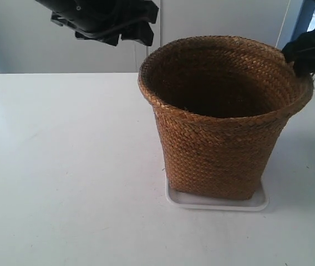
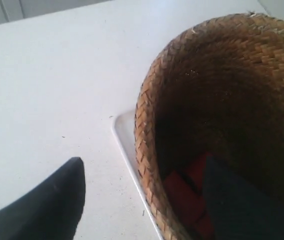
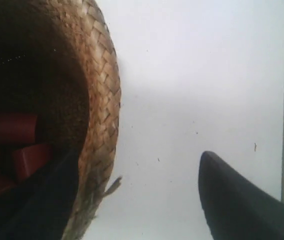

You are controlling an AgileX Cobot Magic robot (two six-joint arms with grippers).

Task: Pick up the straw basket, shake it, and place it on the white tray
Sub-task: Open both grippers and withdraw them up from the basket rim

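The brown woven straw basket (image 1: 224,127) stands upright on the white tray (image 1: 218,204), whose rim shows under its base. In the left wrist view my left gripper (image 2: 143,160) is open, the basket (image 2: 222,75) rim lying between its wide-spread fingers, with the tray (image 2: 124,130) edge beside it. The arm at the exterior view's left (image 1: 107,22) hangs above and clear of the basket. My right gripper (image 3: 138,155) is open astride the basket (image 3: 99,90) rim, one finger inside, one outside. The arm at the exterior view's right (image 1: 310,52) sits at the rim.
Red blocks (image 2: 187,192) lie in the bottom of the basket, and the right wrist view shows red blocks (image 3: 12,129) too. The white table (image 1: 63,166) spreads out to the exterior view's left of the basket. A pale wall stands behind.
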